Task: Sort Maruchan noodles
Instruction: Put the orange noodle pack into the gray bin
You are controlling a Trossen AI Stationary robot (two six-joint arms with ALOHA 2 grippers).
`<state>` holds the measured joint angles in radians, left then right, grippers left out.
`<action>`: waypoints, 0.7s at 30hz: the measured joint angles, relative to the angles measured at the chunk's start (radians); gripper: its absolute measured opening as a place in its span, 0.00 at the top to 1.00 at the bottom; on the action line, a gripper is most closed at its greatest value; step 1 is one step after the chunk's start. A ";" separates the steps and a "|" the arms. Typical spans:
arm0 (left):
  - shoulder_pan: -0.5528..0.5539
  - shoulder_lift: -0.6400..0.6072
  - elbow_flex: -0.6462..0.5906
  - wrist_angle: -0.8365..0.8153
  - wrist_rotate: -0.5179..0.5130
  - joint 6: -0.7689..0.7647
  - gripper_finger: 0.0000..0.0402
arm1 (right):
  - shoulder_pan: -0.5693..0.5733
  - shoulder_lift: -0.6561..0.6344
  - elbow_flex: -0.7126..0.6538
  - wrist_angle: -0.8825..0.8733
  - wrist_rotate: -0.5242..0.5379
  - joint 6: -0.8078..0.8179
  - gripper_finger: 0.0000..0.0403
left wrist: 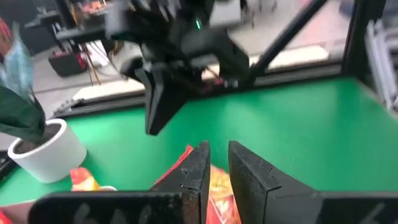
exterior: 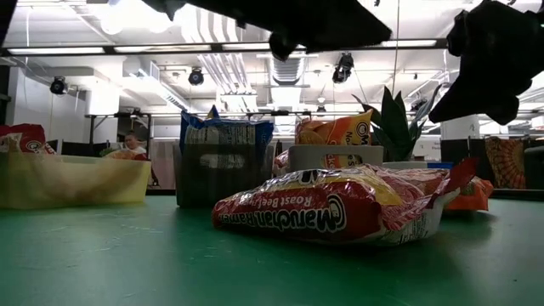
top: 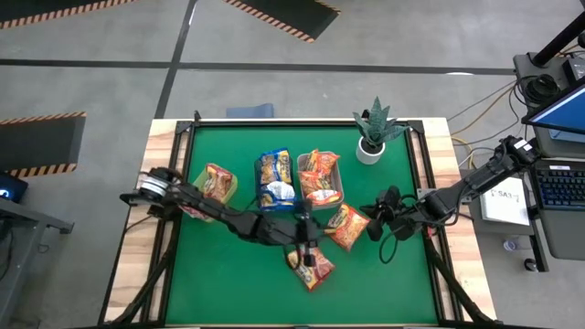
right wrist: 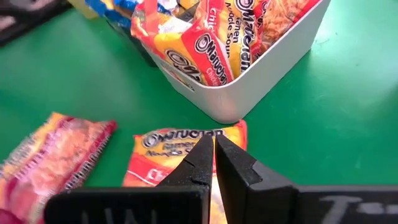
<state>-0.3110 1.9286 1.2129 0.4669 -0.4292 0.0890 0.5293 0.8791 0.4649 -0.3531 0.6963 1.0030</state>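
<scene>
Right hand (right wrist: 213,158) clenched, empty — hovering over an orange "Maruchan Ramen Noodle Soup" packet (right wrist: 163,155) beside the white bin (right wrist: 273,68).

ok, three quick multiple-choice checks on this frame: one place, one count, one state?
1. The plant is:
A. standing on the mat
B. inside a bin
C. held by an arm

2. Packets loose on the mat:
A. one
B. two
C. five

3. The right hand is:
A. wide open
B. shut on a packet
C. shut, holding nothing

Key:
1. A, its pot sits on bare mat in the high view.
2. B, an orange packet and a red packet lie outside the bins.
3. C, the right wrist view shows its fingers together above the orange packet.
</scene>
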 joint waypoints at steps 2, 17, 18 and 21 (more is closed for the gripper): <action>0.000 0.026 0.044 -0.062 -0.002 0.002 0.90 | 0.000 0.000 0.007 -0.002 -0.025 0.027 0.98; 0.011 0.130 0.094 -0.119 -0.040 -0.022 0.90 | -0.009 -0.006 0.081 -0.102 -0.209 0.186 0.51; 0.010 0.130 0.093 -0.119 -0.040 -0.023 0.90 | -0.012 -0.007 0.084 -0.146 -0.214 0.237 0.47; 0.011 0.130 0.093 -0.116 -0.040 -0.023 0.90 | -0.013 -0.007 0.084 -0.267 -0.225 0.384 0.35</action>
<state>-0.3003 2.0589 1.3064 0.3512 -0.4690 0.0658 0.5163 0.8722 0.5488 -0.6198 0.4713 1.3871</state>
